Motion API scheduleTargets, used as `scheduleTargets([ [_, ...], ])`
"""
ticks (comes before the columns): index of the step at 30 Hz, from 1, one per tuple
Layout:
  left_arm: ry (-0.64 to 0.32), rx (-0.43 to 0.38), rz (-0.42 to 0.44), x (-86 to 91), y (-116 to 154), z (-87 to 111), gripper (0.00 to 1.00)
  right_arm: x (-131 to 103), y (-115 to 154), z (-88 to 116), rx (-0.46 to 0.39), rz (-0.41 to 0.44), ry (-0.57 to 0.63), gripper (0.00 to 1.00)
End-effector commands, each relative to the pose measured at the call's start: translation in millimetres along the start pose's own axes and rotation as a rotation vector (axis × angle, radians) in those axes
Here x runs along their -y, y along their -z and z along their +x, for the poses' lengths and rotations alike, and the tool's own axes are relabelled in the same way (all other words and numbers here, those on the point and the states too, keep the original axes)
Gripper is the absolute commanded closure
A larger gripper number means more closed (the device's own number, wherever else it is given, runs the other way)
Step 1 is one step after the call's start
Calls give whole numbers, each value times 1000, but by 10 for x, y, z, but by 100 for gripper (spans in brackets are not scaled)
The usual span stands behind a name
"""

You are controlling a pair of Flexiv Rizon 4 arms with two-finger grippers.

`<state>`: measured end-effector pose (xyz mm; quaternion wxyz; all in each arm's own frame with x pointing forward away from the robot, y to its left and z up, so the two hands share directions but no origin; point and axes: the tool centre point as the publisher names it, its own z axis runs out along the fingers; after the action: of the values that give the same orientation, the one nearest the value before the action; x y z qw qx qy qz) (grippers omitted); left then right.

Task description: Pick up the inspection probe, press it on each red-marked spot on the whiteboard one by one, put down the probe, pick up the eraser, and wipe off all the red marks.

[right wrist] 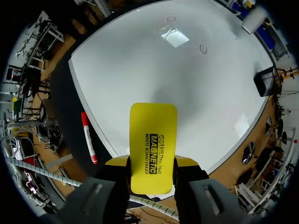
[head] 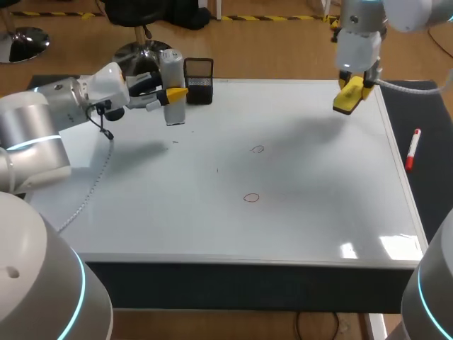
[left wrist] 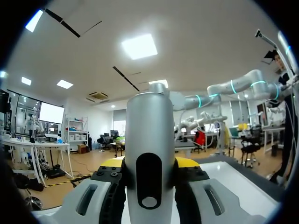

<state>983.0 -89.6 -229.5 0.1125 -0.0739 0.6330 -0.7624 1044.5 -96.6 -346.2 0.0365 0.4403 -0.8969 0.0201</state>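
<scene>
Over glossy whiteboard (head: 304, 212), rectangular eraser (right wrist: 153, 144) — cylindrical probe (head: 173, 88)

- This is looking like a robotics lab: a test station, not a home or a shop.
- A left arm (head: 42, 120) and a right arm (head: 357, 42), both white with glowing cyan bands, are hanging over one desk (head: 248, 283).
- A whiteboard (head: 304, 156) is lying flat on the desk as the work surface, carrying small red marks (head: 251, 197).
- A red marker (head: 413, 149) is lying on the desk just beside the whiteboard, a black mesh holder (head: 199, 81) is standing at the far edge, and a cable (head: 92, 184) is trailing from the left arm.
</scene>
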Motion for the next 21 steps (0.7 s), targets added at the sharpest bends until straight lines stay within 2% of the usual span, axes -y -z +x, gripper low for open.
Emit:
scheduleTargets([
  [1,-1,2,1,8,-3,6,100,-157,-42,-260,-12,17,40,100],
  [8,-1,2,1,8,-3,6,100,-601,-31,-758,12,32,187,100],
  [12,-1,2,1,8,-3,6,100,-994,-41,-1056,38,29,281,100],
  [16,-1,2,1,8,-3,6,100,-1280,-61,-1220,64,19,343,100],
  [21,-1,2,1,8,-3,6,100,-1481,-80,-1343,79,5,400,100],
])
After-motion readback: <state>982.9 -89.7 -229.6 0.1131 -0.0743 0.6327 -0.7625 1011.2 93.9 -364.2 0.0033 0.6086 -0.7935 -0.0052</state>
